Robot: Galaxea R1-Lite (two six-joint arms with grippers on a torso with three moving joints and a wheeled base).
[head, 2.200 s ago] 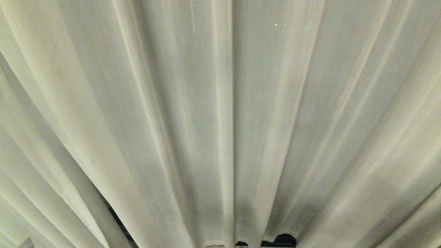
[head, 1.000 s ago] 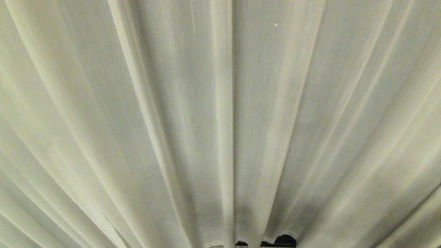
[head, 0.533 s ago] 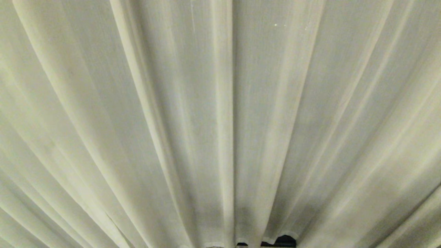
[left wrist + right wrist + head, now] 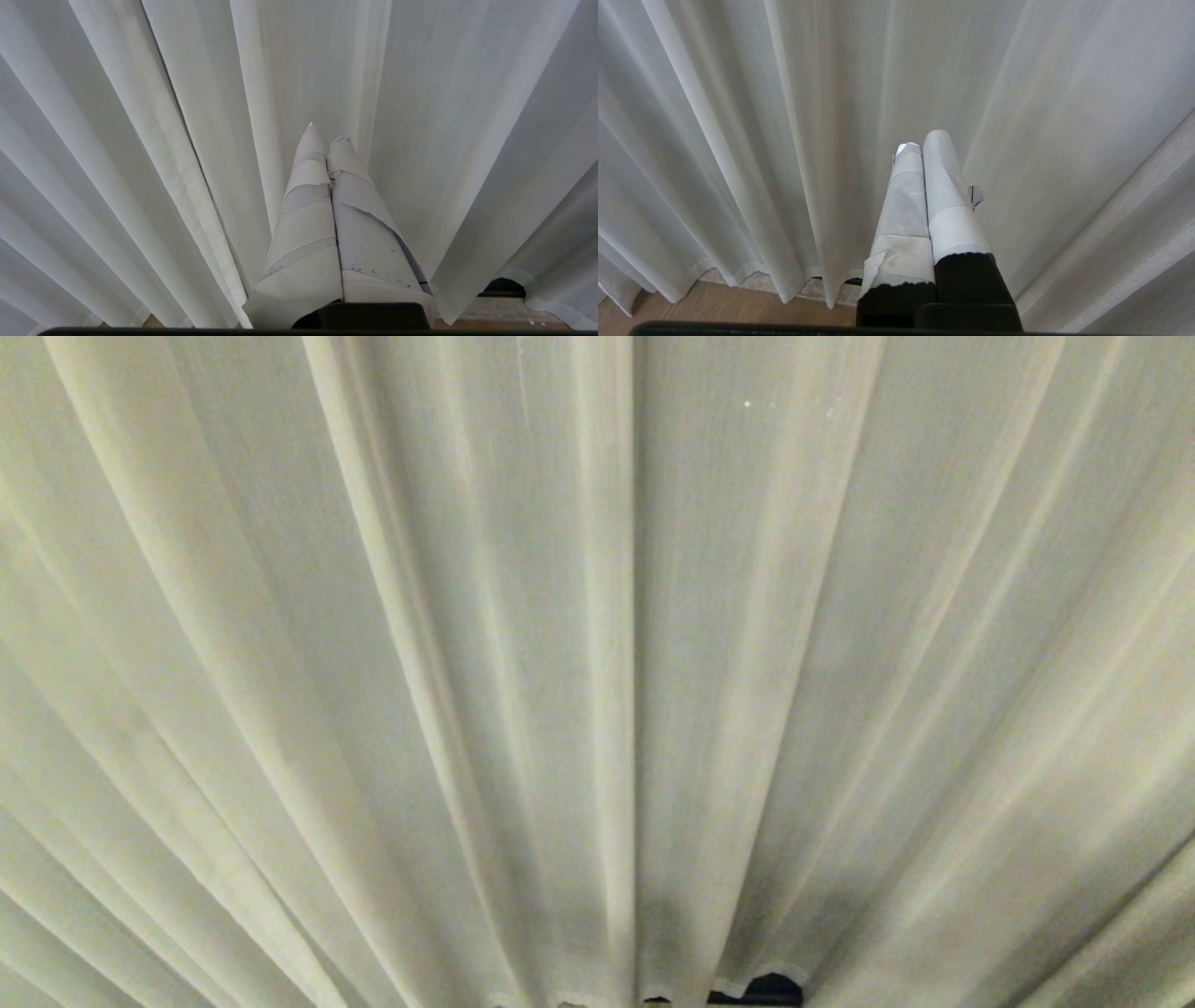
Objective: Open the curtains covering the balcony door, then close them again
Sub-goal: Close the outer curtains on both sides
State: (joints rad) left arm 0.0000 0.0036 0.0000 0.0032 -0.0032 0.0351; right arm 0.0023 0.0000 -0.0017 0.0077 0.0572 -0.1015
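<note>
Curtains (image 4: 597, 663) are hanging drawn together, meeting to the left; left gripper (image 4: 325, 133) and right gripper (image 4: 922, 140) are resting closed, gripping nothing; opening looks undone.

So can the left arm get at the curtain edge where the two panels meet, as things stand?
Probably yes: the left gripper points at the curtains, shut and empty, with nothing between. The meeting edge shows only in the head view, so how near it lies is unclear.

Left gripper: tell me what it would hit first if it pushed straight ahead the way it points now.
Most likely the curtains. The left gripper, its taped fingers shut together, points at a pleat of the cream fabric with nothing else in between. How near the tips are to the cloth is hard to judge.
</note>
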